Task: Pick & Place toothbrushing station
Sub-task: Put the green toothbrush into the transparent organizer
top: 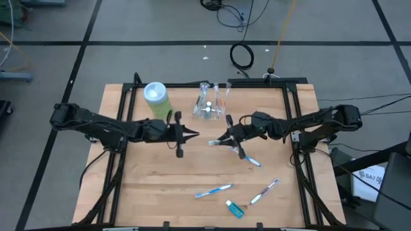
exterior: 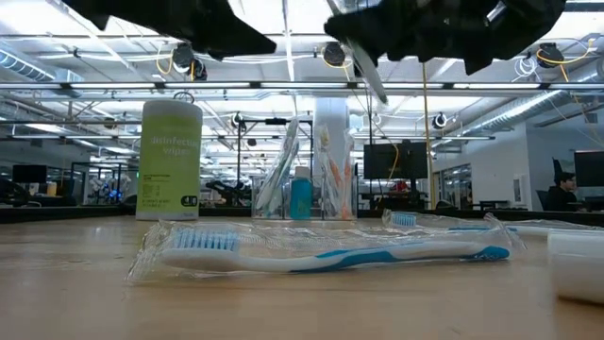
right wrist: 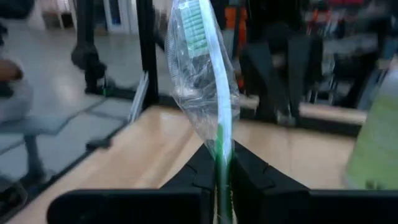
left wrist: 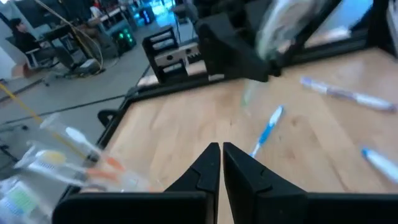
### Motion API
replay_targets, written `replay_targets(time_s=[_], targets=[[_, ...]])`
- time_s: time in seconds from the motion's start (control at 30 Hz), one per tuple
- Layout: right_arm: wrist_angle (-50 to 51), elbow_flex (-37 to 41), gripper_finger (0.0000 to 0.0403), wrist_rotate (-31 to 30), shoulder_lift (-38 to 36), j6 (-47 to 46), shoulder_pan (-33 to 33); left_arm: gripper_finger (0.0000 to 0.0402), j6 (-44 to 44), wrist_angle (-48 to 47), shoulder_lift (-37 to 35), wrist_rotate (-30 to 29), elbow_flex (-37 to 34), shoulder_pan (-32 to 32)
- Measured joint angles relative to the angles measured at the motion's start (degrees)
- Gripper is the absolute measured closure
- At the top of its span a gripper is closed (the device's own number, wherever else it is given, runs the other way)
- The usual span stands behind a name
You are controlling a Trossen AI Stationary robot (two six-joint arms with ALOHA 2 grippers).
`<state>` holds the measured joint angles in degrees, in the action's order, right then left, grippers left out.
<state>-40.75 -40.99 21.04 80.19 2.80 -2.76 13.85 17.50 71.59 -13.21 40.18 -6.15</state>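
The clear cup stands at the table's far middle with several toothbrushes and a blue tube upright in it; it also shows in the low view. My right gripper hovers over the table's middle, shut on a green toothbrush in a clear wrapper. My left gripper is shut and empty, level, facing the right gripper a short way to its left. Wrapped blue toothbrushes and a blue white-capped tube lie flat on the near table. My right gripper pinches the green toothbrush by its handle between its two fingers, wrapper and all. The brush runs forward past the fingertips, its bristle head at the free end. It is lifted clear of the table, and in the low view it slants.
A green canister with a pale blue lid stands left of the cup, just beyond my left arm. Black frame rails run along the table's left, right and far sides. Bare wood lies at the near left.
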Motion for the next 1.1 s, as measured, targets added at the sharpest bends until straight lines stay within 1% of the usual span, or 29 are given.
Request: replay_targets(time_s=[0.07, 0.17, 0.37, 0.47, 0.57, 0.67, 0.77, 0.8, 0.97, 1.1], targets=[[-3.27, -0.09, 0.0388, -2.10, 1.24, -0.01, 0.49, 0.0371, -0.66, 2.83, 1.10, 2.56, 0.04, 0.81], [-3.21, -0.04, 0.0387, -6.15, 2.22, -0.08, 0.65, 0.0353, -0.05, 5.29, 2.64, 5.20, 0.05, 1.25], [-4.84, -0.02, 0.0387, -6.21, 3.50, 1.09, -0.29, 0.0288, 0.68, 6.73, 4.47, 5.39, 0.07, 1.36], [-7.10, -0.14, 0.0387, -6.15, 5.30, 2.21, -0.27, 0.0254, -0.56, 11.32, 5.60, 5.77, 0.07, 1.57], [-10.81, -0.06, 0.0387, -6.13, 7.75, 2.43, 0.01, 0.0226, -2.50, 15.71, 6.90, 8.73, 0.09, 2.13], [-13.11, -0.50, 0.0387, -6.40, 9.36, 2.41, 0.01, 0.0210, -3.07, 16.77, 8.20, 11.37, 0.09, 2.45], [-15.59, -0.87, 0.0387, -10.17, 11.07, 0.49, 0.03, 0.0205, -2.15, 17.18, 9.19, 11.73, 0.09, 2.49], [-16.32, -0.94, 0.0387, -10.61, 11.50, -0.14, 0.01, 0.0205, -1.46, 17.70, 9.65, 11.54, 0.13, 2.49], [-20.02, -1.24, 0.0387, -10.50, 14.42, -0.58, -0.18, 0.0222, -0.90, 21.80, 10.84, 11.47, 0.26, 2.54], [-20.28, -2.05, 0.0387, -10.62, 16.14, -0.60, -0.27, 0.0243, -1.00, 22.92, 10.80, 10.13, 0.36, 2.77]])
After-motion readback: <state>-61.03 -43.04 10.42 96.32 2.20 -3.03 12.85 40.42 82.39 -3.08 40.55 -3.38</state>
